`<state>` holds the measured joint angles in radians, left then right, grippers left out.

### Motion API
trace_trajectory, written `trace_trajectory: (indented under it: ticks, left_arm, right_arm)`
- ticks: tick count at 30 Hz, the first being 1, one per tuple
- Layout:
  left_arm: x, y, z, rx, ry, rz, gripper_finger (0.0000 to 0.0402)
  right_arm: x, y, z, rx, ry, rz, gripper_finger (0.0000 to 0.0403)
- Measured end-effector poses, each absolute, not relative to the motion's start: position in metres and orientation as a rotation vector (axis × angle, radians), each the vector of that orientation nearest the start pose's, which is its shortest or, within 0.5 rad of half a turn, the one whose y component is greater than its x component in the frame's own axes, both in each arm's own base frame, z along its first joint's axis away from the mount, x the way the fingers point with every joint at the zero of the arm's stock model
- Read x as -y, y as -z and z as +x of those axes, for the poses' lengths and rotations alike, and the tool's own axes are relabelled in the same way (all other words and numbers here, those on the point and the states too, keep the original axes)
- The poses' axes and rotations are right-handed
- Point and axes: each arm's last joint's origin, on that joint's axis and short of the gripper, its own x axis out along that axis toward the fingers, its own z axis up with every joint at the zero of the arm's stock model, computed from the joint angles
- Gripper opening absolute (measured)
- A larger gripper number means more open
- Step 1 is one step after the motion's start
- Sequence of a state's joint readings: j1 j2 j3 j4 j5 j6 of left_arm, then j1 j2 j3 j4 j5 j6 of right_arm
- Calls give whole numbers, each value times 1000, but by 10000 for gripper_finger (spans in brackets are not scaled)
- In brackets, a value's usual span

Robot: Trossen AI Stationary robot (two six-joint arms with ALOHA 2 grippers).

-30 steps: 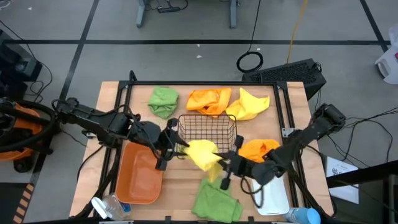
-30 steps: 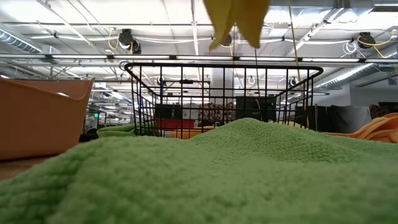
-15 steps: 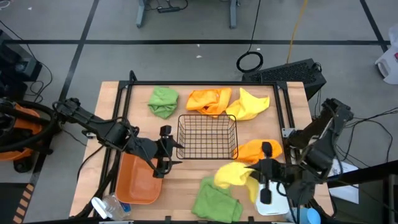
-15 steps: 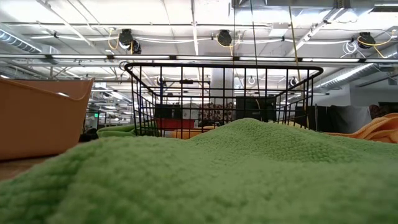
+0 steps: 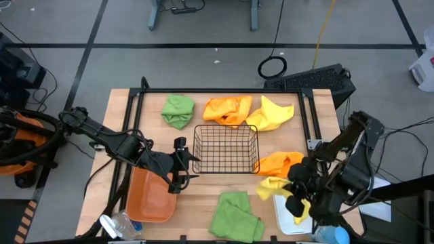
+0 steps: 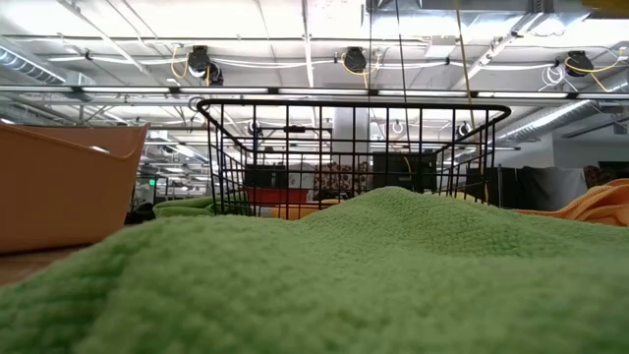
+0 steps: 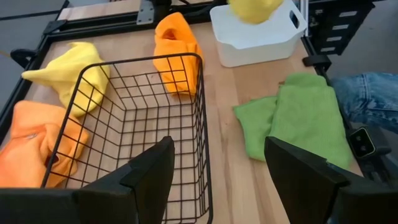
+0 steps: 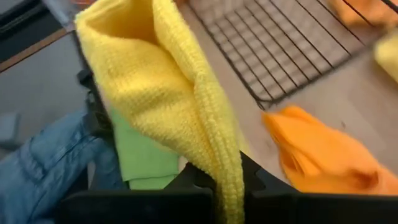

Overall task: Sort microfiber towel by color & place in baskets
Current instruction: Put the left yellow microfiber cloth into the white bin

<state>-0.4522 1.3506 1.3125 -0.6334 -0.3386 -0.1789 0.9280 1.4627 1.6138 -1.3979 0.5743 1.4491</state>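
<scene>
My right gripper [image 5: 298, 194] is shut on a yellow towel [image 5: 273, 184] and holds it above the white bin [image 5: 293, 222] at the table's near right. My left gripper [image 5: 180, 165] is open and empty, by the left side of the black wire basket [image 5: 226, 149] and over the orange bin's [image 5: 150, 196] far corner. On the table lie a green towel [image 5: 178, 110], an orange towel [image 5: 229, 108] and a yellow towel [image 5: 272, 112] at the far side. Another orange towel [image 5: 281, 163] lies right of the basket. A green towel [image 5: 236, 215] lies at the near edge. My right gripper pinches a bunched fold of the yellow towel [image 8: 217, 155] between its two fingers [image 8: 261, 183]. The towel is lifted clear. One end sticks out toward the basket and the other [image 5: 302, 207] hangs slack over the white bin.
A plastic bottle [image 5: 119, 224] lies at the near left corner and another [image 5: 332, 235] at the near right. A dark metal frame [image 5: 203, 91] runs around the table. A person's blue trouser leg [image 7: 367, 93] shows beyond the near edge. The low view is mostly filled by the near green towel [image 6: 314, 275].
My right gripper has carried the yellow towel from just in front of the basket toward the table's right and near edges, to above the white bin. The towel has stayed lifted clear and has almost left the low view.
</scene>
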Motion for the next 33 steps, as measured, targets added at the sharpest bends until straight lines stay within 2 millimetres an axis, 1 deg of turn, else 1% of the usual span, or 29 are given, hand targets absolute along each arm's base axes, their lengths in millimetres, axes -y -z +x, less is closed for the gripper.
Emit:
trace_trajectory:
  ticks: [3, 6, 10, 13, 19, 26, 33]
  left_arm:
    - [115, -353, 260, -623, 54, 84, 254]
    - [116, -353, 259, -623, 56, 86, 254]
    - [116, -353, 259, -622, 58, 90, 254]
    - [116, -353, 259, -622, 62, 104, 254]
    - [117, -352, 263, -606, 61, 117, 254]
    - [124, -343, 277, -596, 67, 134, 254]
    - [135, -323, 298, -615, 77, 142, 254]
  right_arm:
    - [-202, -366, 165, -883, 431, 511, 5]
    - [-214, -356, 164, -886, 469, 530, 7]
    - [-231, -337, 162, -904, 570, 525, 8]
    - [-239, -323, 161, -908, 666, 501, 6]
    - [-255, -302, 164, -893, 735, 503, 4]
    - [-268, -283, 165, -974, 821, 537, 4]
    - [-272, -277, 163, -1019, 846, 543, 4]
